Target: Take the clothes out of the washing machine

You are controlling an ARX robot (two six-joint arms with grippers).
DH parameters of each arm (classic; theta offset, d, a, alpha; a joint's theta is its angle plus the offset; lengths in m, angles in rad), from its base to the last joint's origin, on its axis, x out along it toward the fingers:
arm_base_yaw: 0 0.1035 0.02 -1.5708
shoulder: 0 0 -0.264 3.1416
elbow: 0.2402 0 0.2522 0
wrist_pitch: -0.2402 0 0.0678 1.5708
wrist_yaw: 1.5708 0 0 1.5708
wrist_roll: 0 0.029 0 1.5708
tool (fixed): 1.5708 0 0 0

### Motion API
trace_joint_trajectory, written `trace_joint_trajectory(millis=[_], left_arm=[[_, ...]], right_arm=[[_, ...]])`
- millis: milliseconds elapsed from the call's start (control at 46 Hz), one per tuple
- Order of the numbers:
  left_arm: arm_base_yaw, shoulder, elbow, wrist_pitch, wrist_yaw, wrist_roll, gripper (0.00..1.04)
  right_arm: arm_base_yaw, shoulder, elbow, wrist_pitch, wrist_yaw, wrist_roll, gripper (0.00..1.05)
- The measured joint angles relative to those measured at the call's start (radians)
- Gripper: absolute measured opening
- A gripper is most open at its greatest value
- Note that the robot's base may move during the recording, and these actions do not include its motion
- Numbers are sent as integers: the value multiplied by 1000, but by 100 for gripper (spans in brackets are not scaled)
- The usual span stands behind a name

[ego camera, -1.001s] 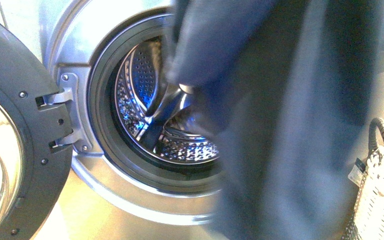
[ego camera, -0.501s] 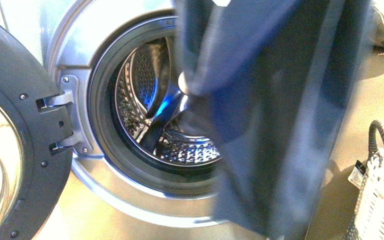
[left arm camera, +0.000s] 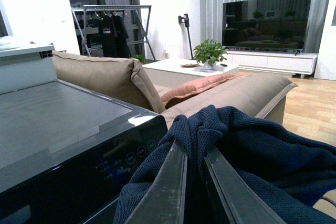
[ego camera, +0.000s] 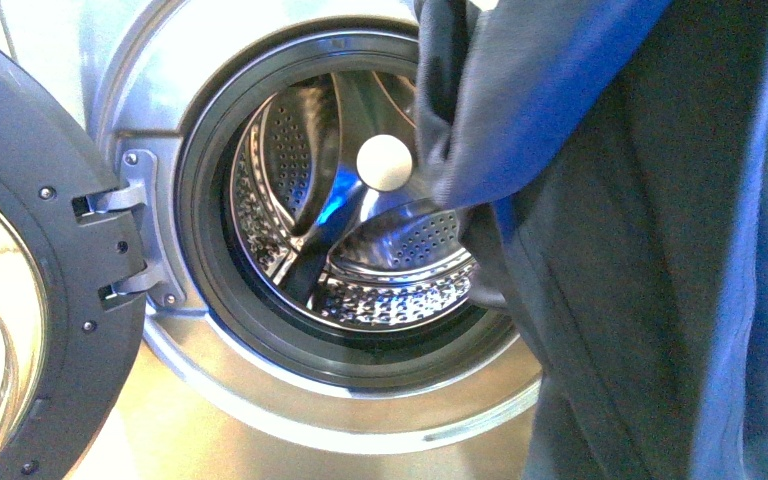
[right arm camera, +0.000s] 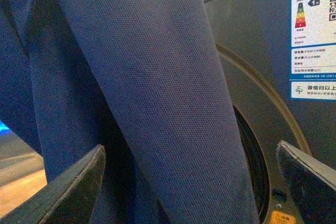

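Foreground: left gripper (left arm camera: 193, 156) clamps the navy garment (ego camera: 640, 250), which hangs before the washing machine (ego camera: 150, 80). The right gripper (right arm camera: 191, 179) stands wide open. Lift high so the trailing hem clears the rim. Beyond, the drum (ego camera: 360, 270) appears empty.

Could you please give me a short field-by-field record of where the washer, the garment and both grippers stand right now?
washing machine: door swung open, visible part of the drum bare
clothes: navy garment hanging before the right side of the opening
left gripper: shut on a bunched fold of the clothes
right gripper: open, the clothes hanging in front of it, not gripped
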Motion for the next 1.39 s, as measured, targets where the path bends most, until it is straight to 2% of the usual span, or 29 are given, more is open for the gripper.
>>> trace_joint_trajectory(millis=[152, 218, 283, 392, 631, 892, 1393], left_arm=[[0, 0, 0, 0, 0, 0, 7], [0, 0, 0, 0, 0, 0, 7], [0, 0, 0, 0, -1, 0, 7], [-1, 2, 0, 0, 0, 0, 7], [1, 2, 0, 0, -1, 0, 7], [1, 2, 0, 0, -1, 0, 7], [1, 2, 0, 0, -1, 0, 7]], right_arm=[[17, 32, 6, 1, -28, 0, 97], [90, 98, 80, -39, -67, -39, 97], [180, 132, 168, -143, 12, -90, 97], [316, 86, 161, -290, 105, -152, 97], [414, -41, 114, -346, 159, -156, 97], [461, -64, 123, -375, 169, -190, 97], [445, 79, 336, -395, 262, -217, 97]])
